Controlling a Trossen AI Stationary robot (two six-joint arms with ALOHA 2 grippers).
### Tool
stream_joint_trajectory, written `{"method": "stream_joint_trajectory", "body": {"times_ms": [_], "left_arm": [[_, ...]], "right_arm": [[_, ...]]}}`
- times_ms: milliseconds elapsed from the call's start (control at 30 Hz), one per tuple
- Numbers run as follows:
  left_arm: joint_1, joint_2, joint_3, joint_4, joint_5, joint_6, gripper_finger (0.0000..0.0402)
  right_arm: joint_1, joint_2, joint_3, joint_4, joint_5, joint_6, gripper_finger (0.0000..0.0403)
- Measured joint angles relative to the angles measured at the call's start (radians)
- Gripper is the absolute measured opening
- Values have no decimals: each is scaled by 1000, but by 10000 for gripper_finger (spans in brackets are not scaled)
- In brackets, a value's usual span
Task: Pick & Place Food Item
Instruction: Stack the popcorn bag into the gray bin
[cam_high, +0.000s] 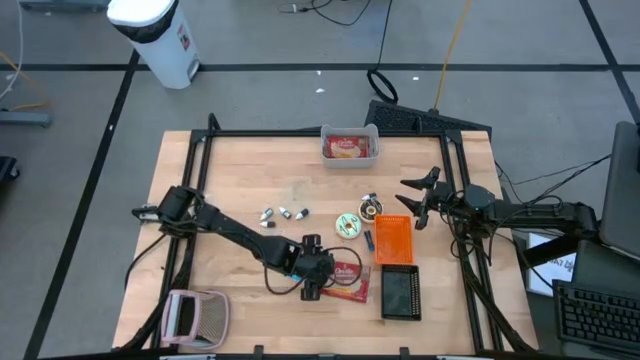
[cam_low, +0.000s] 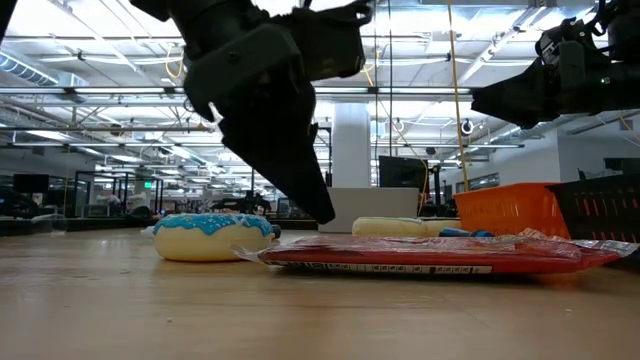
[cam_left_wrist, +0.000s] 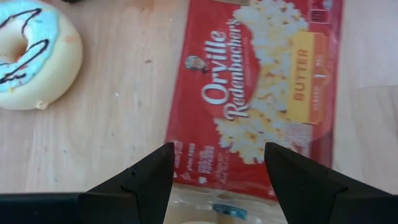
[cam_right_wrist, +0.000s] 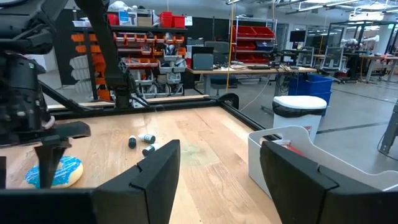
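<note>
A flat red popcorn bag (cam_left_wrist: 261, 93) lies on the wooden table near its front edge, also seen in the high view (cam_high: 350, 283) and the low view (cam_low: 440, 254). My left gripper (cam_left_wrist: 217, 180) hangs open just above the bag's left end, slanting down, its fingers apart from the wrapper (cam_low: 318, 205). A donut with blue icing (cam_left_wrist: 31, 53) rests flat on the table just beyond the bag (cam_high: 347, 225). My right gripper (cam_high: 415, 200) waits open and level at the table's right side, with nothing between its fingers (cam_right_wrist: 217, 174).
An orange basket (cam_high: 393, 240) and a black basket (cam_high: 400, 293) stand right of the bag. A clear bin (cam_high: 350, 145) with a red pack sits at the far edge. Small loose items (cam_high: 285, 213) lie mid-table, and a pink object (cam_high: 195, 315) sits at the near left corner.
</note>
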Motion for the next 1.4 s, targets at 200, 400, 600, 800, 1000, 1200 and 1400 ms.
{"method": "stream_joint_trajectory", "body": {"times_ms": [200,400,600,800,1000,1200,1400], "left_arm": [[-26,0,0,1,-24,2,250],[-26,0,0,1,-68,2,250],[-28,23,0,16,-65,0,250],[-28,83,3,78,-26,21,250],[-27,93,4,72,-12,4,234],[-28,94,3,65,5,-4,158],[-27,95,2,62,6,-15,69]], "right_arm": [[0,0,0,0,0,0,210],[0,0,0,0,0,0,210],[0,0,0,0,0,0,210],[0,0,0,0,0,0,210],[0,0,0,0,0,0,210],[0,1,0,0,0,0,210],[0,1,0,0,0,0,210]]}}
